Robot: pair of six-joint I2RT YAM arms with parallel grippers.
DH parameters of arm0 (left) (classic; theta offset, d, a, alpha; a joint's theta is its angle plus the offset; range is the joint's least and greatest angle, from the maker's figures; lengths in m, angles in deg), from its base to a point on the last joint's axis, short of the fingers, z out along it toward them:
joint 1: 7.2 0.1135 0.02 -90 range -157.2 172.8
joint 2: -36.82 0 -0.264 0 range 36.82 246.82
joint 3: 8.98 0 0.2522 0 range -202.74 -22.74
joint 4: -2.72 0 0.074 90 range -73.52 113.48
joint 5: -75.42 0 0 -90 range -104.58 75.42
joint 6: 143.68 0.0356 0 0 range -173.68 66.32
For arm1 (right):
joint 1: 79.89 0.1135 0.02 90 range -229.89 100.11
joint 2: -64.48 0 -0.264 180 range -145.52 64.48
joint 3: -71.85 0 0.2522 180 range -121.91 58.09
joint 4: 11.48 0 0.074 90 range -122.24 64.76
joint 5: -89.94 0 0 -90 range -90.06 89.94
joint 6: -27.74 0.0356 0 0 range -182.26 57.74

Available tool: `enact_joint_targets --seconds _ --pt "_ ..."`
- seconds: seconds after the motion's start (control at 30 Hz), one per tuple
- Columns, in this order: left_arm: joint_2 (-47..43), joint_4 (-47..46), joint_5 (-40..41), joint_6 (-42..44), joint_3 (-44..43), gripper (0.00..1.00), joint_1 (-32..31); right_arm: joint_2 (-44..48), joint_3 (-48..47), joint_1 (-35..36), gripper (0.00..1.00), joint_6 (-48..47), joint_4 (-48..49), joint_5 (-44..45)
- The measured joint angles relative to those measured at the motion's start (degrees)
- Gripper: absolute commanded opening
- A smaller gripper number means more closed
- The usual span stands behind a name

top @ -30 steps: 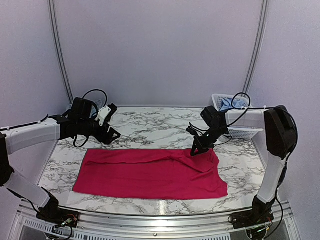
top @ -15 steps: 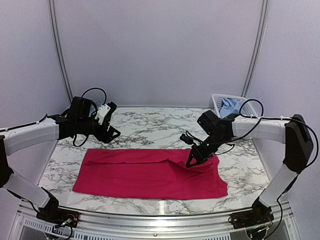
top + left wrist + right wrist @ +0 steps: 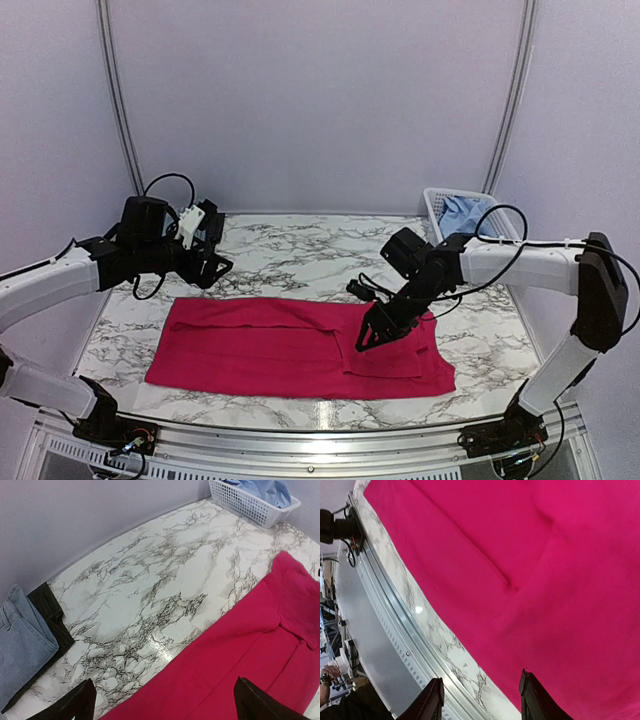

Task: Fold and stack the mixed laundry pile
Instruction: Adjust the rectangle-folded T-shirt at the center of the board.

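The bright pink-red T-shirt (image 3: pixel 270 345) lies flat across the marble table as a long folded band, its right end turned in as a flap (image 3: pixel 395 350). Just above that flap hovers my right gripper (image 3: pixel 363 340), open, with nothing between its fingers; the right wrist view shows the gripper (image 3: pixel 482 702) over the shirt's near hem (image 3: pixel 560 630). My left gripper (image 3: pixel 217 266) hangs open behind the shirt's far left edge; the left wrist view shows the gripper (image 3: pixel 167 705) empty above the shirt (image 3: pixel 260 650). A folded faded denim piece (image 3: pixel 20 645) lies on a dark garment (image 3: pixel 50 615) at the far left.
A white slatted basket (image 3: pixel 435 205) at the back right corner holds the light blue shirt (image 3: pixel 462 212); the same basket (image 3: pixel 240 502) appears in the left wrist view. The aluminium rail (image 3: pixel 385 630) runs along the table's near edge.
My right gripper carried the shirt's right-hand flap toward the near edge, then opened and let it go. The left arm drew back to the left and its jaws widened.
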Motion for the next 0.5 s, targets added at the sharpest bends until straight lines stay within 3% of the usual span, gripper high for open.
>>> enact_joint_targets --seconds 0.23,0.5 --pt "-2.4 0.5 5.0 -9.8 0.7 0.98 0.1 -2.4 -7.1 -8.6 0.44 0.4 3.0 4.5" --pt "12.7 10.5 7.1 -15.5 -4.0 0.80 0.7 -12.7 -9.7 -11.5 0.44 0.9 5.6 13.2"
